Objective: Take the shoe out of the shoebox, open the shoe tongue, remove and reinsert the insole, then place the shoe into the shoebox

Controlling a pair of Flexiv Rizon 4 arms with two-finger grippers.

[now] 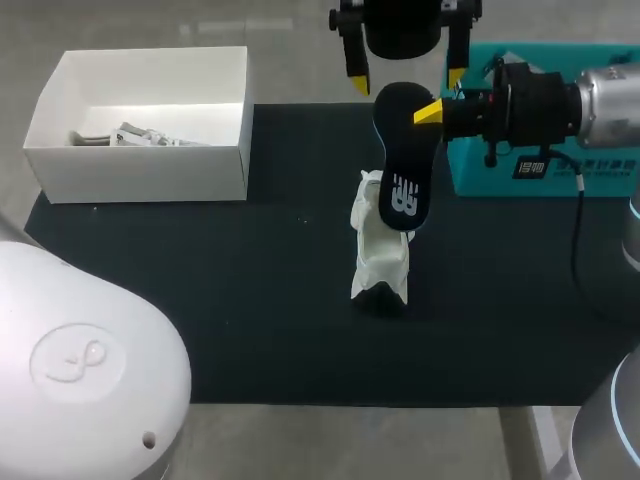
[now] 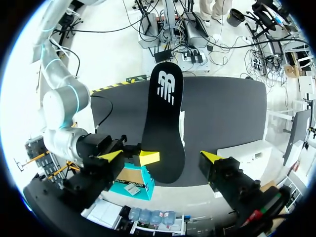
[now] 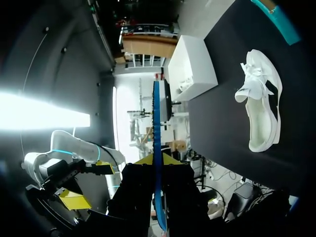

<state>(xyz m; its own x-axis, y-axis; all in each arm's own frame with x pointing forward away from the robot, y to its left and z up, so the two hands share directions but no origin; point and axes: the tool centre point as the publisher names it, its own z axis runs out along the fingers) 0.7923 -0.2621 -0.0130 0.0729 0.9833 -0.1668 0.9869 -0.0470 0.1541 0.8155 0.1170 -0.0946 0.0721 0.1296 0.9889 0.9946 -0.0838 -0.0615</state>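
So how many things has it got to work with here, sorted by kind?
Shoes: 1, the white shoe
Insoles: 1, the black insole, held in the right gripper
Boxes: 2, the white shoebox and the teal box
Total: 4, not counting the small bits lying in the shoebox

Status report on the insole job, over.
Right gripper shut on black flat insole, logo end down. Left gripper open, fingers either side of insole, apart from it. White lace-up shoe on black mat below. Nothing seen between.
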